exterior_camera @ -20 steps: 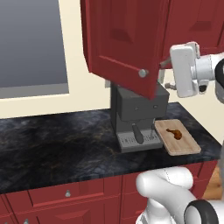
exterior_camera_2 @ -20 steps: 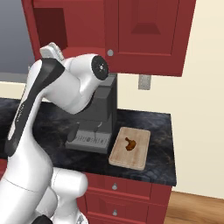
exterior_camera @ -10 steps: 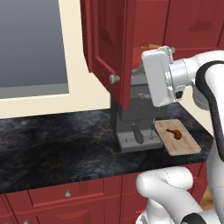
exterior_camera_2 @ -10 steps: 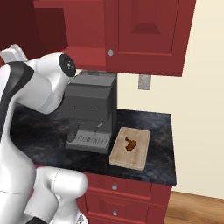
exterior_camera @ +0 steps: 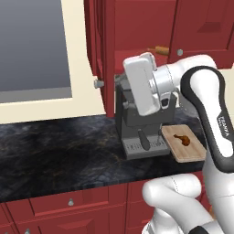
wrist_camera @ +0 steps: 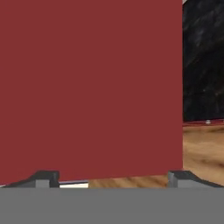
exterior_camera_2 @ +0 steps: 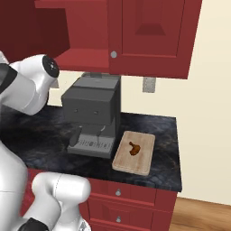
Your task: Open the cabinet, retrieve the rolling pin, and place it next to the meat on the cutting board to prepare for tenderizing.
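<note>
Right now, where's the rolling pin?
The rolling pin lies on the open cabinet's red shelf in the left base view, above the coffee machine and just left of the closed right door's knob.

A grey coffee machine (exterior_camera_2: 92, 115) stands on the dark stone counter (exterior_camera: 55, 155).

Cabinet (exterior_camera: 137, 27): dark-red painted wood look, smooth satin, raised panels; knob (exterior_camera: 97, 84) silvery metal. Rolling pin (exterior_camera: 160, 50): light-brown wood, smooth. Cutting board (exterior_camera_2: 134, 152): pale tan wood, matt, faint grain. Meat (exterior_camera_2: 133, 148): reddish-brown, slightly glossy. Desk (exterior_camera: 55, 151): black marbled stone, polished sheen. Coffee machine (exterior_camera_2: 92, 113): grey matt plastic or metal, can't tell which. Floor (wrist_camera: 203, 153): light wood planks.
</note>
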